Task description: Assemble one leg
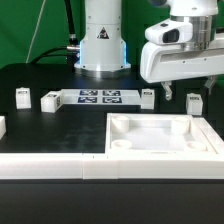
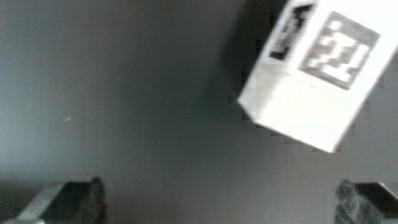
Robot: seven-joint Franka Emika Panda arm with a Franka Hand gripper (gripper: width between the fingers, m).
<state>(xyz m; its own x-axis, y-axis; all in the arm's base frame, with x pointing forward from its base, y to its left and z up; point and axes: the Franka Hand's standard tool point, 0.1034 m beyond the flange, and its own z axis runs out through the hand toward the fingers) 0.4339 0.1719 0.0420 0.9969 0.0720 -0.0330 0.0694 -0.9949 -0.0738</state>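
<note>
Several small white legs with tags stand on the black table in the exterior view: two at the left (image 1: pixel 22 96) (image 1: pixel 48 101) and two at the right (image 1: pixel 147 97) (image 1: pixel 194 102). My gripper (image 1: pixel 168 92) hangs above the table between the two right legs. In the wrist view one white leg (image 2: pixel 311 75) with a black-and-white tag lies on the dark table, off to one side and ahead of the gripper (image 2: pixel 219 205). The fingertips (image 2: pixel 71 200) stand wide apart with nothing between them.
The marker board (image 1: pixel 98 97) lies at the middle back in front of the robot base. A large white recessed panel (image 1: pixel 210 138) with corner holes lies at the front right. A low white wall (image 1: pixel 50 166) runs along the front.
</note>
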